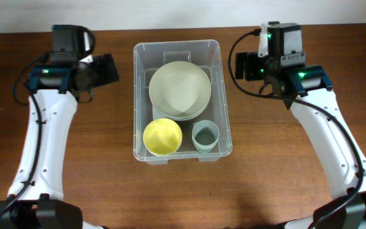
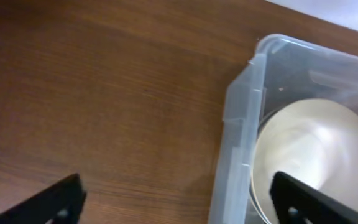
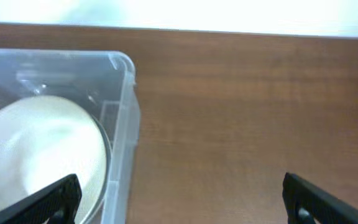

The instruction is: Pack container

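The clear plastic container [image 1: 221, 89] stands in the middle of the brown table. Inside it lie cream plates or bowls stacked at the back [image 1: 179, 89], a yellow bowl [image 1: 162, 137] at front left and a small grey-green cup [image 1: 204, 136] at front right. My left gripper [image 1: 107, 69] is open and empty, left of the container's back corner; its view shows the container wall [image 2: 238, 124] and the cream bowl [image 2: 316, 143]. My right gripper [image 1: 246, 65] is open and empty, right of the container; its view shows the container corner [image 3: 126, 99] and the cream bowl [image 3: 42, 149].
Bare brown wood lies on both sides of the container and in front of it. The table's far edge [image 3: 229, 28] meets a white surface beyond. Both arms reach in from the front corners.
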`<state>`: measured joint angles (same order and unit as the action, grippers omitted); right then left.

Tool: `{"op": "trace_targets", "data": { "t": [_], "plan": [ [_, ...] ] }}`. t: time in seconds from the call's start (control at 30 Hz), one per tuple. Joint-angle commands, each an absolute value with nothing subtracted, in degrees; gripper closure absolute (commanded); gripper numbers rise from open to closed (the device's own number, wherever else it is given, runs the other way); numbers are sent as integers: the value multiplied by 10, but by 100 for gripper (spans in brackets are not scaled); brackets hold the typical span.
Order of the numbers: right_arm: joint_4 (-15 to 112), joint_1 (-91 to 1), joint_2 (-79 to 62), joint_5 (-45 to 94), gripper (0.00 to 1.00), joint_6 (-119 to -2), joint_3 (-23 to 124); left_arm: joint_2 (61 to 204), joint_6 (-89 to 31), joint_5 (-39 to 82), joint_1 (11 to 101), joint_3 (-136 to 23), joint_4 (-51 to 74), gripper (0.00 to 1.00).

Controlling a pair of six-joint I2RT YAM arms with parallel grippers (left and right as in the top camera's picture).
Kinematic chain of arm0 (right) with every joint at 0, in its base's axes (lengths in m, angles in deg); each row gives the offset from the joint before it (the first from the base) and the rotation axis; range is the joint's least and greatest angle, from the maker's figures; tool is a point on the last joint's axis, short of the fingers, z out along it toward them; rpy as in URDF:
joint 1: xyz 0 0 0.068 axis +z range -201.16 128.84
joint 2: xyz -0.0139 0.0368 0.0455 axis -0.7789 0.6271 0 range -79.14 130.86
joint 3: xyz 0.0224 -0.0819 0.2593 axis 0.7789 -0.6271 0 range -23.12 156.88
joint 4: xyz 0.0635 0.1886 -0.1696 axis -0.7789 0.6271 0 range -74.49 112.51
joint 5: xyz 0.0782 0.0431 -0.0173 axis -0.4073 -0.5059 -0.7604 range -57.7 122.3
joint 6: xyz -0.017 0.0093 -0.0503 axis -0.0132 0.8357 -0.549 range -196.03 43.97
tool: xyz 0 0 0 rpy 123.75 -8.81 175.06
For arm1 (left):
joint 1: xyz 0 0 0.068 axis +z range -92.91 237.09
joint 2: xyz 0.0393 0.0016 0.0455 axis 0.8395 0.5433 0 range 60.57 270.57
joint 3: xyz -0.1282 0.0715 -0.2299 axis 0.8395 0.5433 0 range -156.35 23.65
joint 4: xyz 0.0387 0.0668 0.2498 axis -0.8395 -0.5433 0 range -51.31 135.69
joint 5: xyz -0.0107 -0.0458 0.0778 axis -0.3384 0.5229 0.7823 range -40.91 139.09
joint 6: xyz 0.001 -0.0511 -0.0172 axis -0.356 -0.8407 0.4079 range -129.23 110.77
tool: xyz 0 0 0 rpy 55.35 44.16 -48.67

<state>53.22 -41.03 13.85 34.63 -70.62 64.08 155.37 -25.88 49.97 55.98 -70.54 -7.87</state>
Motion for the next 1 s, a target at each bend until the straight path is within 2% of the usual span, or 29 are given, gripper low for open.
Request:
{"op": "trace_targets", "data": {
  "t": [0.0,0.1,0.23,0.47,0.53,0.8,0.97],
  "plan": [
    [506,-412,142,360,1,-714,644,1544,-254,499,580,-716,-88,0],
    [513,-422,142,360,1,-714,644,1544,-254,499,588,-716,-72,0],
    [561,-438,127,359,1,-700,644,1539,-183,490,602,-716,-64,0],
    [612,-448,24,365,1,-695,641,1455,-121,467,615,-704,-73,0],
    [610,-448,-49,391,1,-662,607,1391,-121,469,622,-671,-73,0],
    [593,-448,-294,390,1,-666,395,1190,-109,468,638,-488,-28,0],
    [624,-448,-479,390,1,-665,260,1034,-109,468,638,-354,2,0]
  ]
}}
